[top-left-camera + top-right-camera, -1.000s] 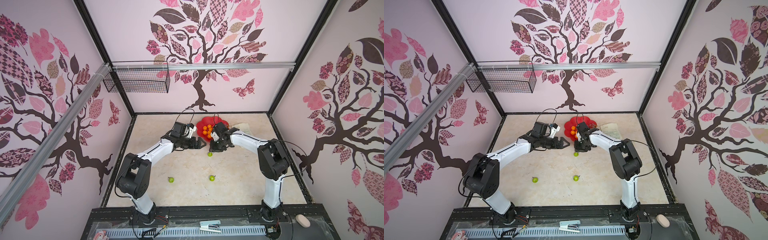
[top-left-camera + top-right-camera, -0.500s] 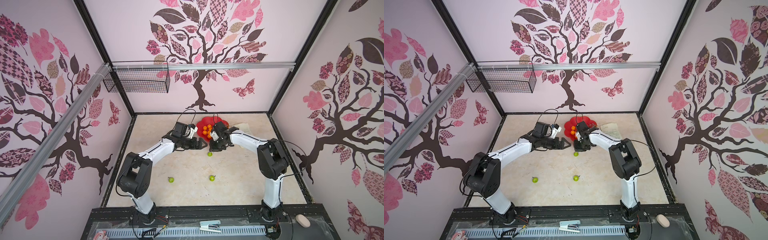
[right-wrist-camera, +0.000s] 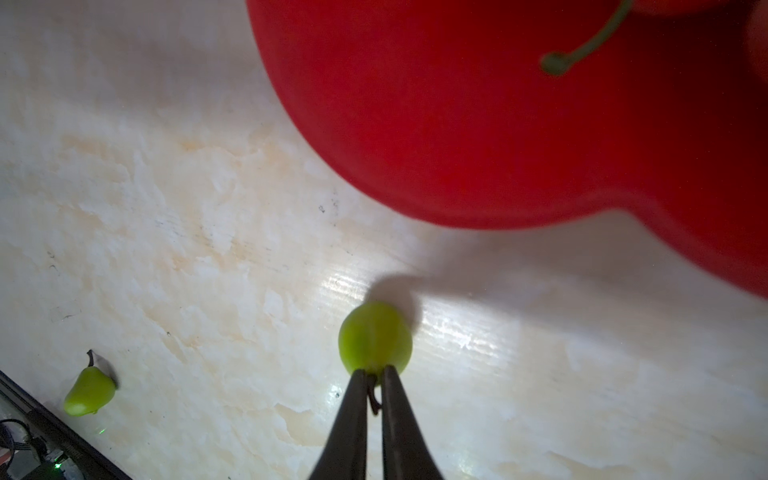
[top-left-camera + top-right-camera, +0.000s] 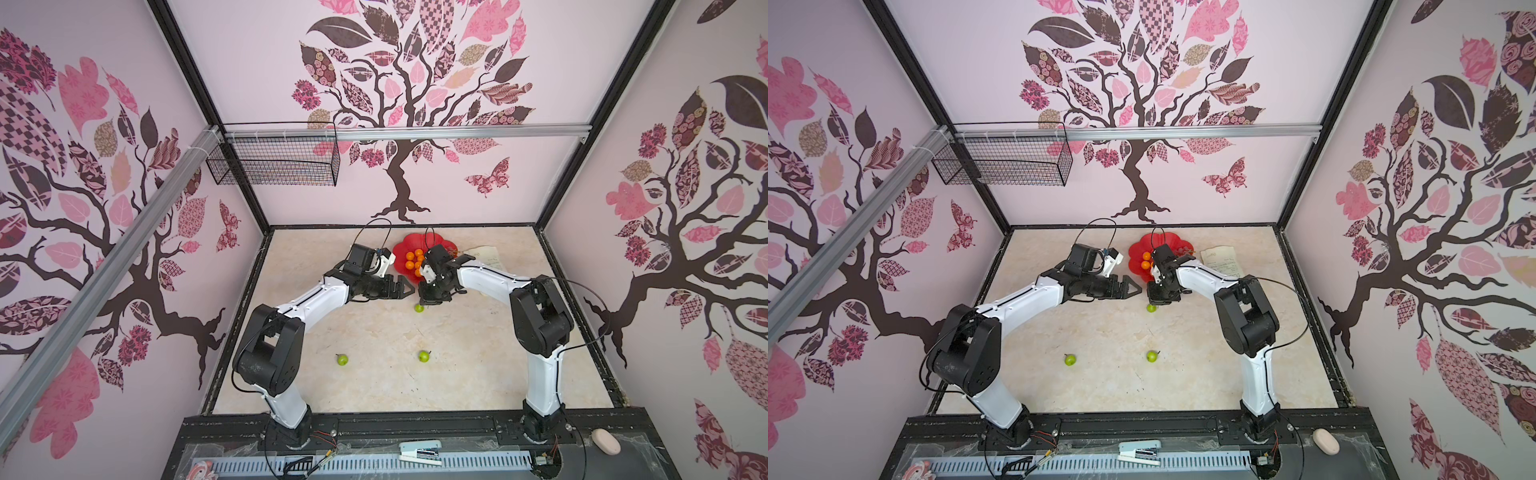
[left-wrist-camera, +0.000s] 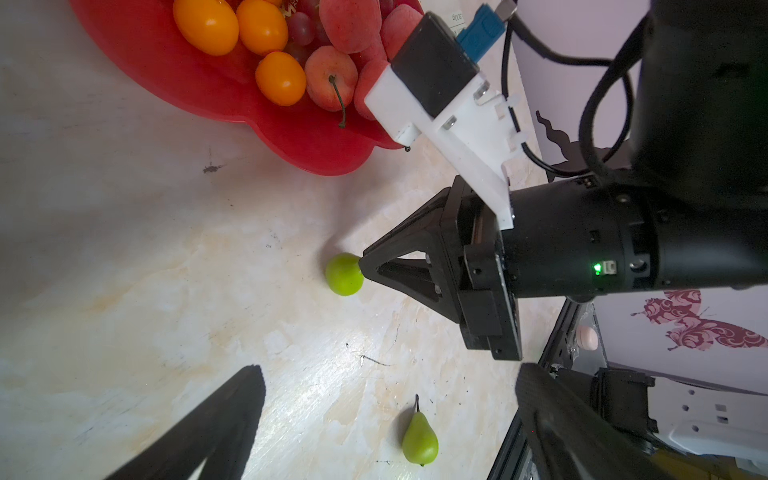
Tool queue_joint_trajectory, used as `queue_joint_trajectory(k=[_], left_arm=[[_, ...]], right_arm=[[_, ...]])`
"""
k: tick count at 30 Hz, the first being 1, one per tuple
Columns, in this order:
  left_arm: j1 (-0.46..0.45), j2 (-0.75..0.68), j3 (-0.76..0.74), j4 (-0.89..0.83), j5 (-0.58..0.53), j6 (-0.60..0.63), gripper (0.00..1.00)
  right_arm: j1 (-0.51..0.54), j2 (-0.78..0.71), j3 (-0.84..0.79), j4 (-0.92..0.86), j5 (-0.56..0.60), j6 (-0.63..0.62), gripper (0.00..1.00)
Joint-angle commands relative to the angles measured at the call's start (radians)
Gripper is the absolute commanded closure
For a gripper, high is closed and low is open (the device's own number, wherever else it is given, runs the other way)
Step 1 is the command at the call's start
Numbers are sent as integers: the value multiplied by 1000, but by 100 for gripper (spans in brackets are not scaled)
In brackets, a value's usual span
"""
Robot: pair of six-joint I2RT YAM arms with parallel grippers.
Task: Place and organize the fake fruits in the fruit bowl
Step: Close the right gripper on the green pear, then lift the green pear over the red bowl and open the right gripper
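RISK: pinch on only the thin dark stem [image 3: 374,399] may slip, leaving small round green plastic fruit [image 3: 375,336] on pale marbled tabletop [image 3: 166,208], near glossy red flower-shaped bowl [image 3: 478,124] at upper right | RIGHT tool [image 3: 374,379]: wrist bent down, tips nearly together on stem | LEFT tool [image 4: 406,286]: outstretched at frame centre, wide open, empty
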Motion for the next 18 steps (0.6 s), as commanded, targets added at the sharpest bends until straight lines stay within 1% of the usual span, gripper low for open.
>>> queue_joint_trajectory(k=[1, 10, 18], left_arm=[[-2, 8, 53, 4, 10, 17, 2], [1, -1, 55, 7, -2, 17, 2], [38, 13, 58, 75, 5, -47, 2]], right_arm=[[5, 27, 40, -22, 3, -6, 90], [4, -47, 35, -2, 32, 1, 95], [0, -91, 78, 17, 75, -8, 99]])
